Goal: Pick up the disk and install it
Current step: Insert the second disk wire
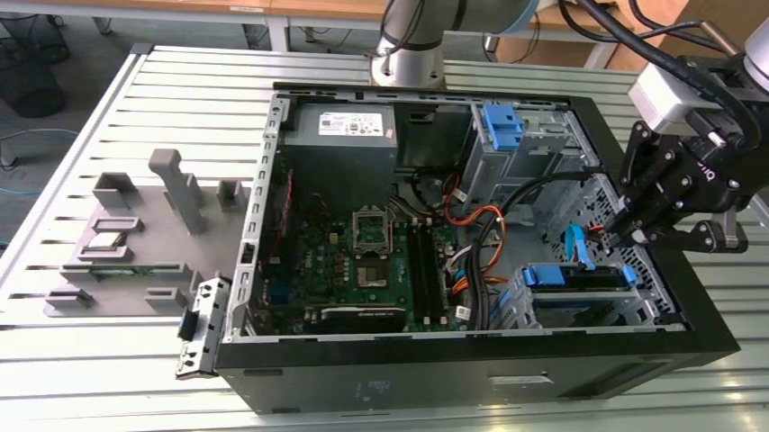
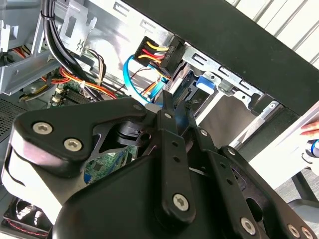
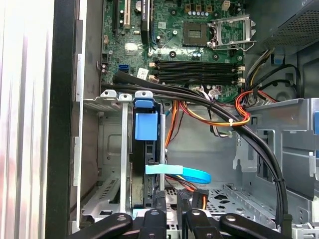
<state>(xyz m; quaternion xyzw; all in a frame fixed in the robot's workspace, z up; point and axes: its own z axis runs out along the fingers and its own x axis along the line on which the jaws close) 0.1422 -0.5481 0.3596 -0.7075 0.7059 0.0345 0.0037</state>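
Observation:
The disk (image 1: pixel 574 277) sits in the drive bay at the near corner of the open computer case (image 1: pixel 397 382), on the exterior view's right. Its blue caddy frames it. In the first wrist view the disk (image 3: pixel 144 164) stands edge-on in the metal bay, with the blue caddy tab (image 3: pixel 146 124) on its end. A light blue data cable (image 3: pixel 187 174) and a power plug (image 2: pixel 158 52) are beside it. My gripper (image 1: pixel 628 238) hangs just above that bay. Its fingers are close together in both wrist views (image 2: pixel 178 105) (image 3: pixel 171 201), with nothing seen between them.
A grey power supply (image 1: pixel 342 126) sits at the case's far side, next to a bare blue bracket (image 1: pixel 502 121). The motherboard (image 1: pixel 360 243) fills part of the case floor. Black and orange cables (image 3: pixel 224 114) cross beside the bay. Grey fixtures (image 1: pixel 132 225) stand on the slatted table at the exterior view's left.

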